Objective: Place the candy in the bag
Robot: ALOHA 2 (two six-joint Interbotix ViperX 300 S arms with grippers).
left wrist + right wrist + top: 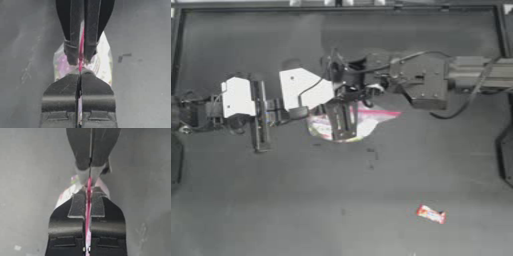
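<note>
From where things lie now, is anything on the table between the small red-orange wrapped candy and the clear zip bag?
Nothing visible lies between the candy and the bag. But both the left gripper and right gripper are clamped on the bag's pink strip, so neither is free.

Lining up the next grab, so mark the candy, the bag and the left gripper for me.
candy [431, 214]: top view, middle of the red-orange wrapper.
bag [371, 118]: top view, clear plastic by the pink strip.
left gripper [79, 75]: left wrist view, between the fingertips shut on the bag's strip.
</note>
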